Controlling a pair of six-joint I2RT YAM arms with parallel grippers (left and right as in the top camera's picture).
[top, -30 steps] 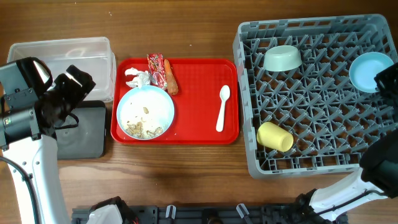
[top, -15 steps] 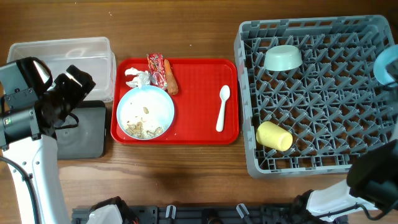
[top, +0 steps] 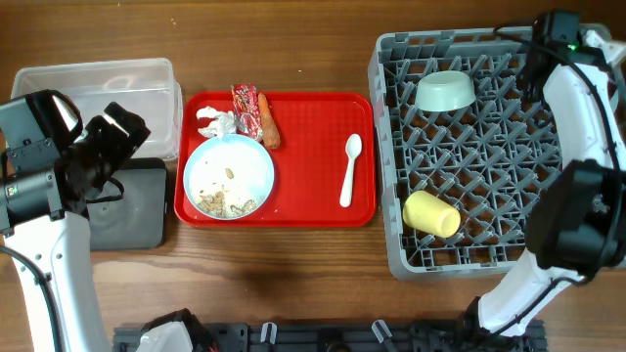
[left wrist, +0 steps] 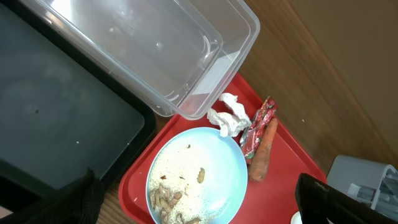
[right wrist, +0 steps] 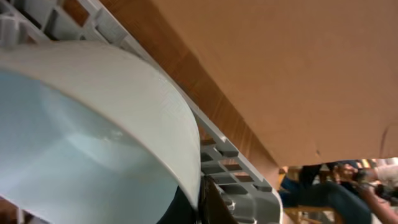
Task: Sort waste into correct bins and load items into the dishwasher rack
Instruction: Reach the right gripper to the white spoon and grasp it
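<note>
Desk (top: 293, 49): wood, carrying everything.

Dishwasher rack (top: 489, 147) is sitting at 3 o'clock of the red tray (top: 313, 127). The clear plastic tub (top: 98, 83) and black bin (top: 142, 210) are lying at the tray's 9 o'clock, with the tub toward 12 and the bin toward 6.

In the rack, the pale green bowl (top: 445, 92) is resting near the 11 o'clock corner. The yellow cup (top: 432, 214) is lying on its side near 7 o'clock.

On the tray, the pale blue plate (top: 249, 156) is carrying the beige crumbs (top: 227, 202). The white spoon (top: 349, 169) is lying with its long axis roughly 12-to-6. The carrot piece (top: 267, 122), wrapper (top: 245, 108) and tissue (top: 217, 123) are bunching at the plate's 12 o'clock.

Right gripper (right wrist: 189, 208) is reaching over the rack's 1 o'clock corner. In the wrist view the small pale blue bowl (right wrist: 74, 124) is tipping on edge, its rim meeting the dark finger. The jaws are reading as clenched on that rim. The overhead view is not showing the bowl.

Left gripper (left wrist: 198, 183) is hovering near where the tub, bin and tray meet. Its jaws are spread wide, grasping nothing.

Judgement: racking the bowl is the step in hand. Free pegs are lying toward 7 o'clock from the right jaws and the rack wall is just beside the bowl, so the move probably wants to go inboard before lowering.
</note>
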